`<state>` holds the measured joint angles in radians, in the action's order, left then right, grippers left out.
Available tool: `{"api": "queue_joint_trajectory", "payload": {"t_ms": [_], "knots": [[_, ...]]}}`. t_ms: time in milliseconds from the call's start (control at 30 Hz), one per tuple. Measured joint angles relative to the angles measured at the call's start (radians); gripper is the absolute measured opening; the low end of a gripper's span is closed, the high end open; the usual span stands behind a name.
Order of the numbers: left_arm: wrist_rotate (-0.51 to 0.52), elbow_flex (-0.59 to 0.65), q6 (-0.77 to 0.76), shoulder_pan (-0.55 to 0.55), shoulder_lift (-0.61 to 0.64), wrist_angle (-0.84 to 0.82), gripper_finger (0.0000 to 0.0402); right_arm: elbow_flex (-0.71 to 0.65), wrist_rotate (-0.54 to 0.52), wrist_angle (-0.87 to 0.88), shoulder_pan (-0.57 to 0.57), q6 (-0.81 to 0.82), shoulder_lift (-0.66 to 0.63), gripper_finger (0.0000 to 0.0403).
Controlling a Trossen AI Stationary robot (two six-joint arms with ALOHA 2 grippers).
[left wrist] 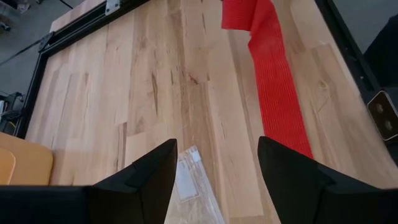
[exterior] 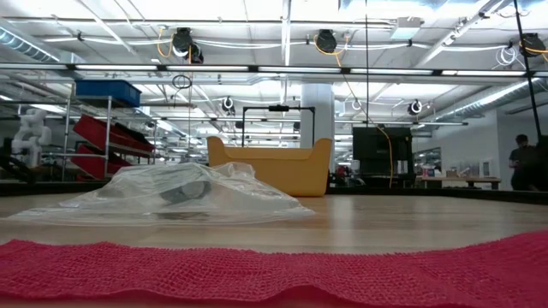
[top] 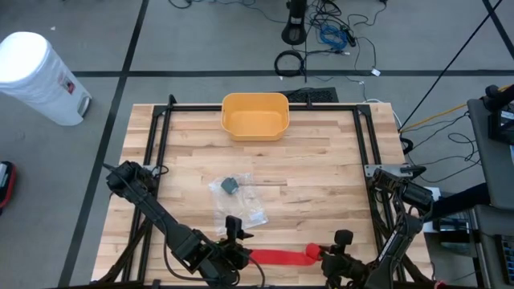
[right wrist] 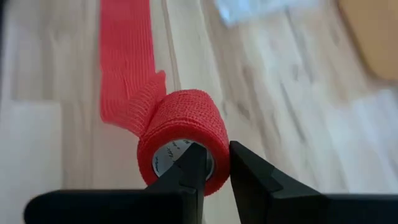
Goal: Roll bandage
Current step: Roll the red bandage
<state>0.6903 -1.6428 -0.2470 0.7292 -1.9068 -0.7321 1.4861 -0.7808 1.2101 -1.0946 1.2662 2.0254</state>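
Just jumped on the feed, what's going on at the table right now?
The robot is rolling up a red bandage at the near edge of the table. The right hand is shut on the wall of the partly wound roll, with a flat tail still stretched out toward the left hand. The left hand is open above the wood near a clear plastic bag, holding nothing. A yellow bin sits at the far edge.

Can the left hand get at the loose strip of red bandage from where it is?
Probably yes: the left hand is open just beside the flat bandage strip, bare table between them.
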Motion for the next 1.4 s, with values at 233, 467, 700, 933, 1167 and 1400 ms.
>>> {"api": "queue_joint_trajectory", "payload": {"t_ms": [233, 467, 700, 933, 1167, 1400], "knots": [[0.012, 0.0, 0.037, 0.015, 0.0, 0.016, 0.0231, 0.095, -0.199, 0.025, 0.005, -0.099, 0.0, 0.0053], [0.175, -0.002, 0.191, 0.059, 0.047, 0.145, 0.0231, 0.208, -0.432, 0.025, 0.026, -0.322, 0.0, 0.0053], [0.281, -0.002, 0.442, 0.116, 0.094, 0.362, 0.0231, 0.306, -0.643, 0.03, 0.065, -0.596, -0.01, 0.0053], [0.32, -0.003, 0.636, 0.132, 0.096, 0.432, 0.0231, 0.421, -0.718, 0.03, 0.127, -0.798, -0.011, 0.0054], [0.341, -0.003, 0.915, 0.141, 0.12, 0.67, 0.0231, 0.546, -0.712, 0.031, 0.181, -1.022, -0.011, 0.0054], [0.312, -0.001, 1.107, 0.164, 0.186, 0.8, 0.0231, 0.679, -0.697, 0.092, 0.185, -1.15, -0.012, 0.0054]]}}
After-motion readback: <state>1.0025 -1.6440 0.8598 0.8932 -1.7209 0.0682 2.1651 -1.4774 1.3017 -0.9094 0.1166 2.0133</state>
